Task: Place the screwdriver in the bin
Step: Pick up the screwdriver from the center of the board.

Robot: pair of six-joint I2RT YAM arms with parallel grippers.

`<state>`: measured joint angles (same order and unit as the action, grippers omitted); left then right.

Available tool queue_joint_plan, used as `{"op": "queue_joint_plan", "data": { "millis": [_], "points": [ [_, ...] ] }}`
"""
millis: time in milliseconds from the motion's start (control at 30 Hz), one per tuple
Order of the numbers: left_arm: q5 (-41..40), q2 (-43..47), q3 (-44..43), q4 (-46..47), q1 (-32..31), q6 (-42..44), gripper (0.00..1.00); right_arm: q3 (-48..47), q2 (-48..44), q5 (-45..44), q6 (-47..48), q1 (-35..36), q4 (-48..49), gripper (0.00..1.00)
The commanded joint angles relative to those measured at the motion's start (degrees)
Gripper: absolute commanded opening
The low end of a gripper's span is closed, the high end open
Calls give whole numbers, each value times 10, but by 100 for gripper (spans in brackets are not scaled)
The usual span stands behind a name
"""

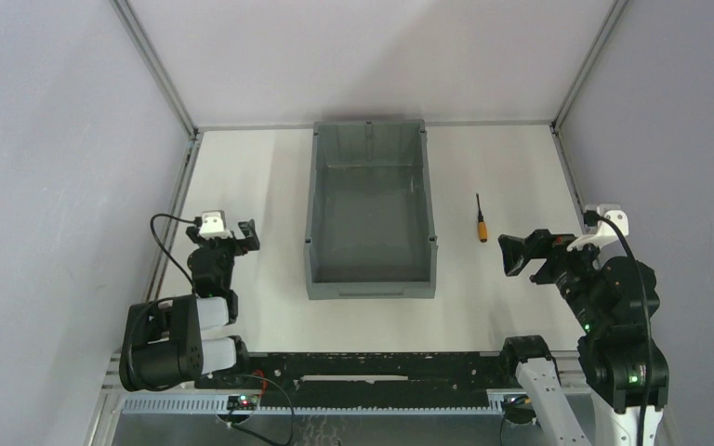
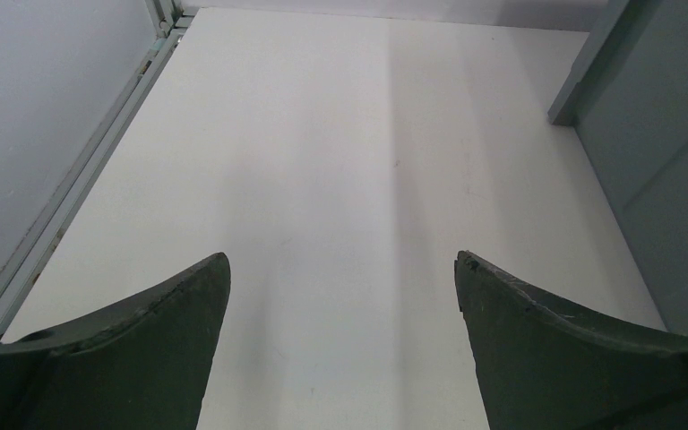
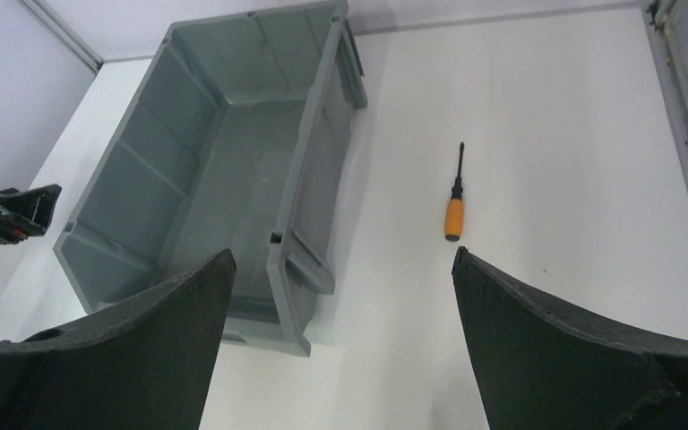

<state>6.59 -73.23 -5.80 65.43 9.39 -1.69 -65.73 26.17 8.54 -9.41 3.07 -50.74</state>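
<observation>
Right gripper (image 1: 513,255): fingers spread wide, holding nothing; it hovers on the table's right side, near the screwdriver and on its near side.
Left gripper (image 1: 240,238): fingers also spread, holding nothing, left of the bin.
Screwdriver (image 1: 482,220): flat on the white table (image 1: 242,167), right of the bin (image 1: 311,214) and apart from its wall.
Long axis: near-to-far, roughly parallel to the bin's right wall; orange handle at the near end, black shaft pointing at the far wall.
Bin: mid-table, lowered lip facing the arms.
In the way: the bin's tall right wall stands between screwdriver and bin floor.
</observation>
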Motion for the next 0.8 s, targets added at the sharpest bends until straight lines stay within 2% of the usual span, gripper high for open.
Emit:
{"op": "queue_joint_plan", "data": {
  "millis": [0,433,767],
  "points": [
    [-2,8,-24,12,-3,-4,100,-49,49,-6,27,-2,39,100],
    [-2,9,-24,12,-3,-4,100,-150,236,-60,68,-2,53,100],
    [-2,8,-24,12,-3,-4,100,-219,400,-68,71,-2,10,98]
  ]
}}
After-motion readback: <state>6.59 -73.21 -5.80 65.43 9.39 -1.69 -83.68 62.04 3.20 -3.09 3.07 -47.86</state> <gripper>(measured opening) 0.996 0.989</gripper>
